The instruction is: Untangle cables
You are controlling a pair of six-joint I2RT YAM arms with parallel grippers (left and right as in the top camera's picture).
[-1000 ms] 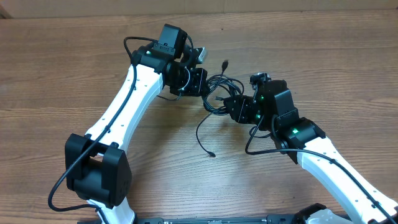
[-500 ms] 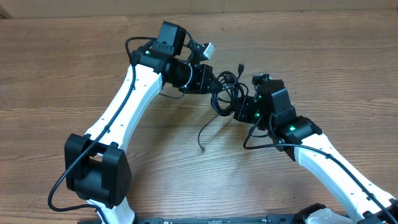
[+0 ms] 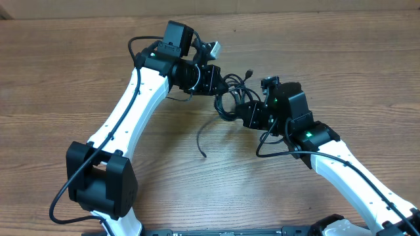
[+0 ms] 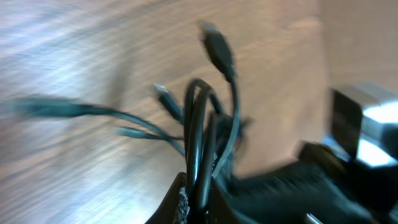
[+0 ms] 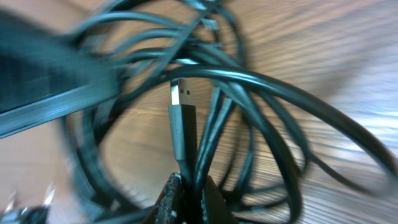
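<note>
Left gripper (image 3: 219,85): jaws pinched tight on several strands of the cables (image 3: 231,98). In the left wrist view the loops rise straight out from between its fingertips (image 4: 178,200); the picture is blurred.

Right gripper (image 3: 245,110): also clamped on the bundle, close opposite the left one. The knot of loops is strung between the two. In the right wrist view one plug (image 5: 181,106) stands upright just ahead of the closed fingers, with cords looping around it.

One loose end (image 3: 202,147) trails from the knot, back toward the arm bases, over the wooden table (image 3: 59,72). Cannot tell whether its tip touches.
</note>
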